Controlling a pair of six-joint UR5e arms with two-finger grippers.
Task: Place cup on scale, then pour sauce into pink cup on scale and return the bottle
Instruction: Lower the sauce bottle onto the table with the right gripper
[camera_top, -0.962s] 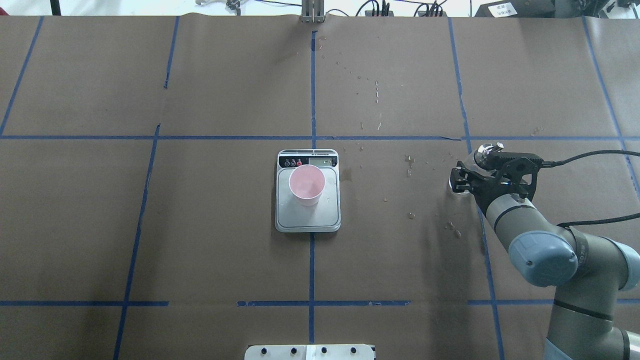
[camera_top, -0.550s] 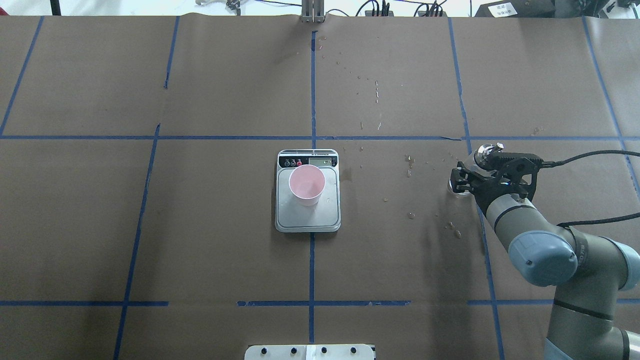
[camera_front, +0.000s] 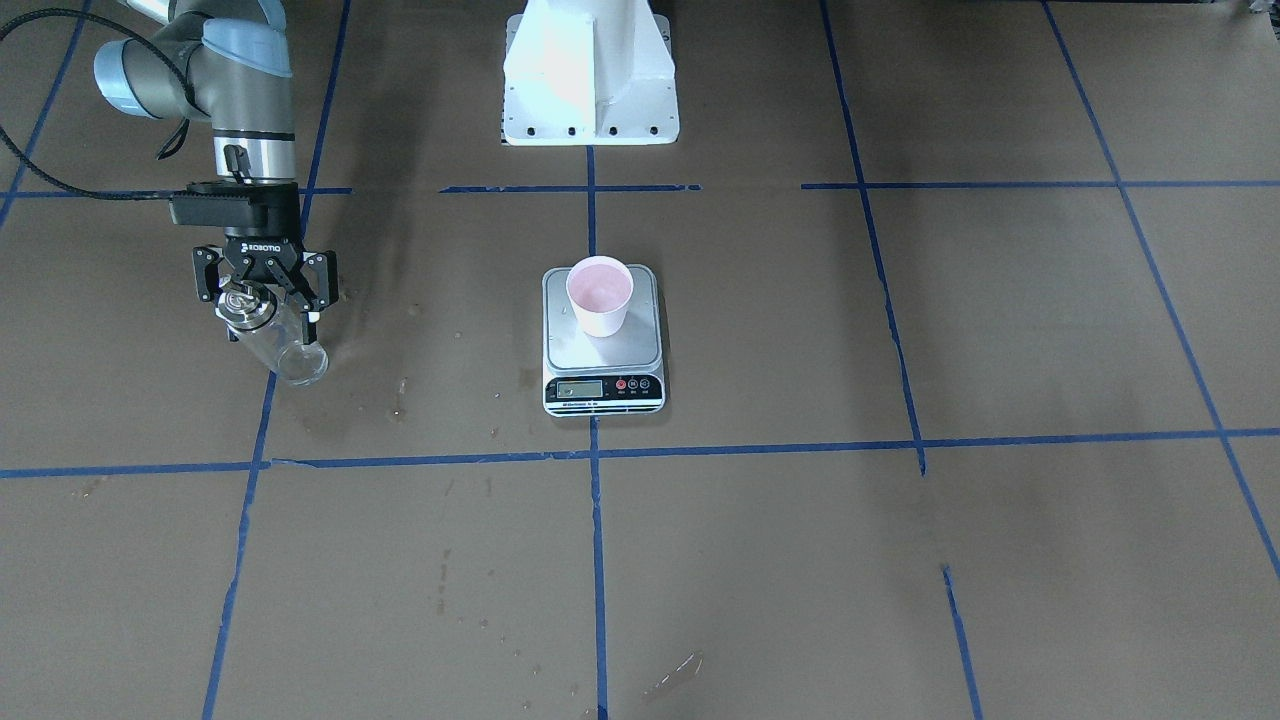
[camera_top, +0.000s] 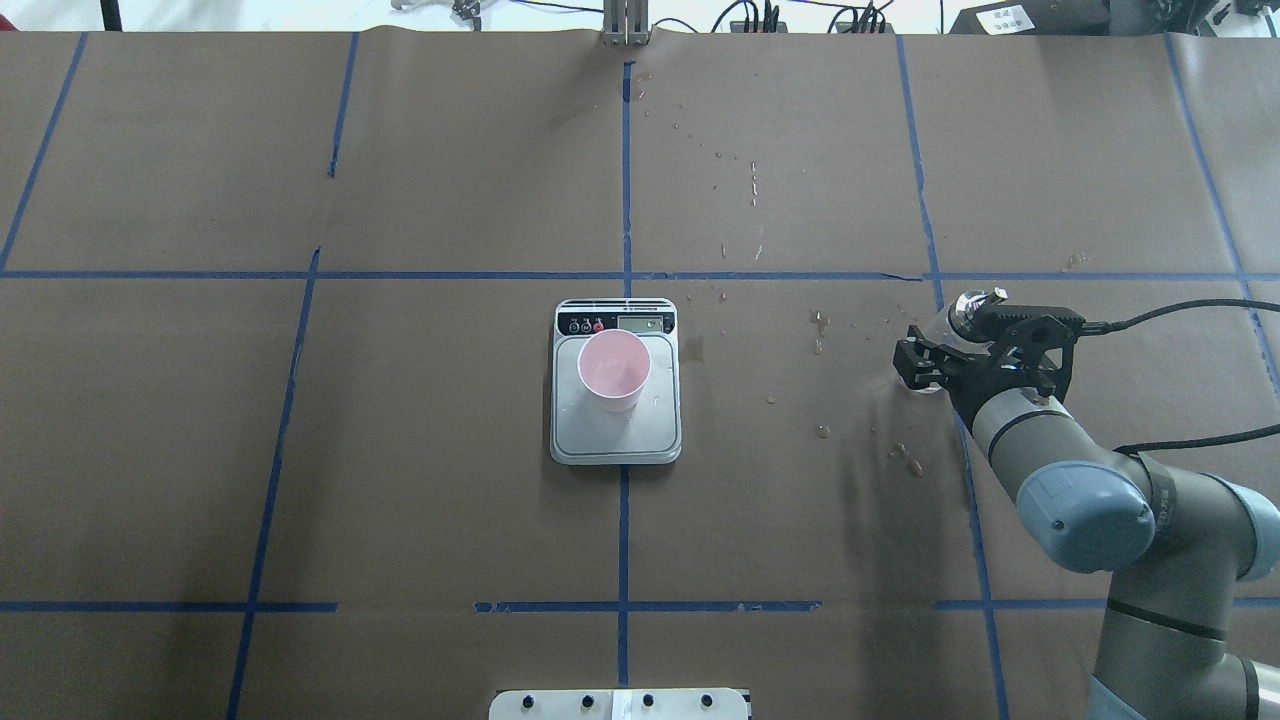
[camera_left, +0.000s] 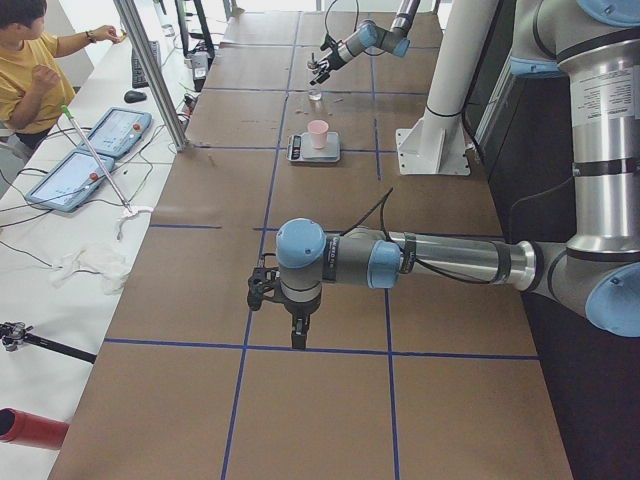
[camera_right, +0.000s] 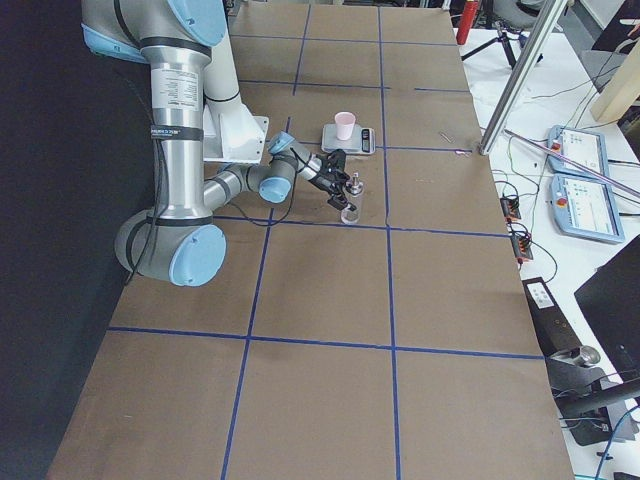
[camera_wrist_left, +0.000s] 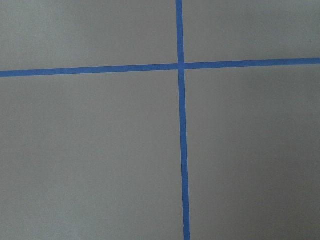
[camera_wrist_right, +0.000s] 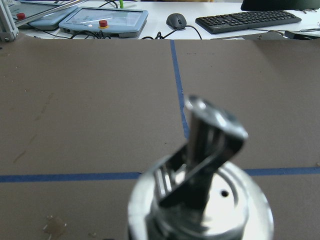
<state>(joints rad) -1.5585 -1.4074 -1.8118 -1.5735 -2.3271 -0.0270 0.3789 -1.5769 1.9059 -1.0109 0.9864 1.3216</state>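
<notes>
Cup (camera_top: 613, 368) stands upright on the scale (camera_top: 616, 438), toward the display end of the platform, at table centre. Whether there is liquid in it is too faint to tell. Bottle (camera_front: 288, 348) stands on its base on the brown paper, well apart from the scale on the robot's right side and just beside a blue tape line (camera_top: 948, 300). The sauce level can't be read through the glass. Right gripper (camera_front: 266, 296) hangs over the bottle's upper part with its fingers spread wide, one on each side of the silver cap and clear of the glass. In the right wrist view that cap (camera_wrist_right: 205, 170) fills the lower middle and hides the fingers. Left gripper (camera_left: 262, 292) hangs high over bare paper at the table's far left end, and since only the side camera shows it, I cannot tell if it is spread or closed. Dark spill spots (camera_top: 820, 432) dot the paper between bottle and scale. A black cable (camera_top: 1180, 310) runs off the right wrist. The white robot base (camera_front: 588, 70) sits behind the scale. A person (camera_left: 25, 70) is at the side desk with tablets (camera_left: 75, 165), and a keyboard (camera_wrist_right: 247, 19) and mouse (camera_wrist_right: 176, 20) lie past the table edge. Against the overhead frames from 1.0 s and 0.5 s ago, the finger on the scale side sits further out from the bottle, so the jaws have widened. Cup, scale and bottle are in the same spots.
</notes>
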